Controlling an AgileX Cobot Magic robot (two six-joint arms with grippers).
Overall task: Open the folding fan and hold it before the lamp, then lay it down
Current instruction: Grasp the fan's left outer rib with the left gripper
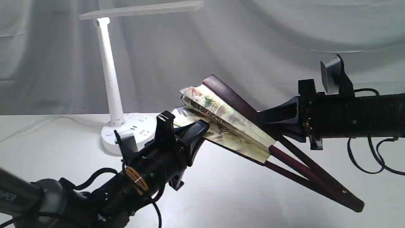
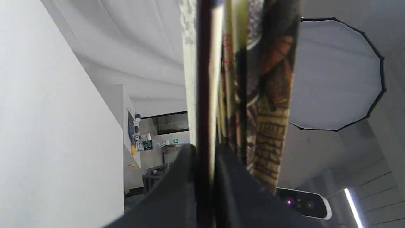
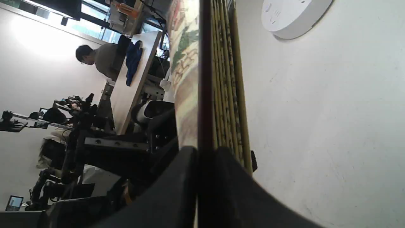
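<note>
The left claw [image 1: 202, 128] is pressed together on the lower guard rib of the folding fan [image 1: 227, 122]; its wrist view shows both jaws flat against a dark stick with the painted pleats fanning off to one side. The right claw [image 1: 264, 122] pinches the upper maroon guard in the same way, jaws closed on the wood, not the paper.

Between them the fan hangs in the air above the table [image 1: 221, 196], only a narrow wedge open, leaf end pointing to ten o'clock and pivot [image 1: 345, 191] low at four o'clock. The lamp [image 1: 109, 79] stands at ten o'clock from the fan, well apart, its base near the left claw.

The step in hand looks like spreading the leaf. To do it well, I would:
- swing the two guards apart on an arc centred on the pivot, not in a straight pull
- let one claw stay put as anchor while the other sweeps
- go slowly so the pleats unfold evenly and do not tear
- grip on wood only
</note>
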